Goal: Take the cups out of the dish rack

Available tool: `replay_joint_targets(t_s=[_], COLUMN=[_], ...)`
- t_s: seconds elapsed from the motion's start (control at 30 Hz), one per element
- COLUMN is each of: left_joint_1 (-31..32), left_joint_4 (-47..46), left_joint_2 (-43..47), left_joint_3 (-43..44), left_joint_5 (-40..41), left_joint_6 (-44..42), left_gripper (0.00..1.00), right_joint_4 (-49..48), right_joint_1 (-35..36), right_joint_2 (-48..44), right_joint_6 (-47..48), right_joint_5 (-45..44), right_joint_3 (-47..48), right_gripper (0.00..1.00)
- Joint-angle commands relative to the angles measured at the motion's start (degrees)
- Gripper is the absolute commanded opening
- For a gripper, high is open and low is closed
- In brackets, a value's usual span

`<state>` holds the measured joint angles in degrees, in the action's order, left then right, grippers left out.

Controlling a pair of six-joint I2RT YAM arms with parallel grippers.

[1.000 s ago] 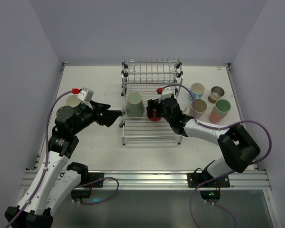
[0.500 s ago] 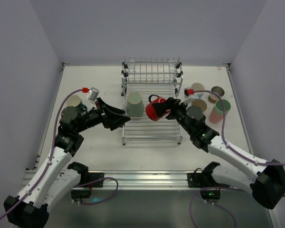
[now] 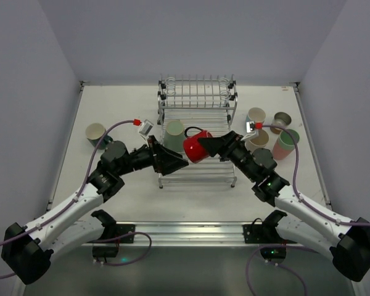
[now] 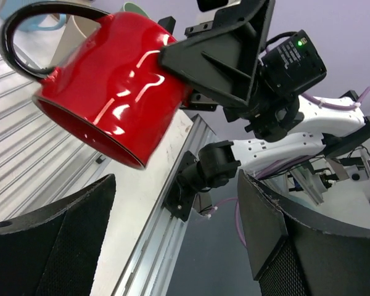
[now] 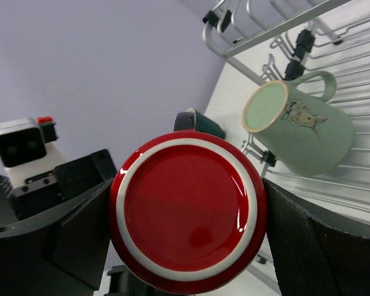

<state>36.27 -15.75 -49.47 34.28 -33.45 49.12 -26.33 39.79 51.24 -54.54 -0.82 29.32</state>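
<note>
Gripping the red mug [image 3: 194,148] by its sides, the right gripper [image 3: 209,147] has its 2 fingers [image 5: 80,216] closed on the mug, 1 on each flank, with the white-ringed base facing the right wrist camera. The mug hangs in the air above the lower tray of the dish rack [image 3: 197,175], tipped on its side. Its mouth points toward the table's left edge and its dark handle toward the far edge.

The left gripper [image 3: 172,162] hovers at the tray's front left corner, aimed at the mug's mouth. Its jaws are spread wide and hold nothing. In the left wrist view the mug sits just beyond the 2 fingers [image 4: 49,240], apart from both.

1 sage green mug [image 3: 174,136] stands on the slats near the tray's left edge, just beside the red mug.

On the table [image 3: 129,105], a dark teal cup [image 3: 95,132] stands near the left edge. Near the right edge stand a light blue cup [image 3: 256,115], a tan-brown cup [image 3: 282,118], a beige cup [image 3: 259,139] partly hidden by the right arm, and a pink and mint green shape [image 3: 285,143]. Whether that shape is 1 cup or 2 nested cups cannot be told.
</note>
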Motion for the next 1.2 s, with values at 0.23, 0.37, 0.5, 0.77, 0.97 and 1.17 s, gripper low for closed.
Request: replay_joint_targets(t_s=[0.23,0.37,0.5,0.77,0.97,1.17], left_joint_1=[2.14,2.23,2.40,2.58,2.49,2.49], left_joint_4=[-15.63,-18.61,-20.28,-16.96,-6.23,-1.14], left_joint_2=[-6.51,-5.11,-4.32,-0.63,3.59,8.42], left_joint_3=[-1.06,-2.03,-2.64,-1.68,4.82,8.08], left_joint_5=[2.77,6.28,8.40,13.58,17.97,25.26], left_joint_6=[4.49,4.05,3.87,0.90,-5.96,-10.88], left_gripper=[0.75,0.61,0.46,0.00,0.00,0.00], right_joint_4=[-25.43,-29.47,-32.47,-32.58,-19.64,-20.51], right_joint_1=[0.11,0.20,0.20,0.29,0.29,0.20], right_joint_2=[6.41,8.96,10.80,9.76,5.54,4.39], right_joint_6=[-12.68,-14.53,-16.64,-16.91,-11.99,-10.76], right_joint_5=[9.16,10.40,11.71,12.77,13.74,14.79], right_joint_3=[-2.60,-3.21,-3.92,-5.68,-3.65,-5.32], right_gripper=[0.33,0.33,0.34,0.77,0.99,0.99])
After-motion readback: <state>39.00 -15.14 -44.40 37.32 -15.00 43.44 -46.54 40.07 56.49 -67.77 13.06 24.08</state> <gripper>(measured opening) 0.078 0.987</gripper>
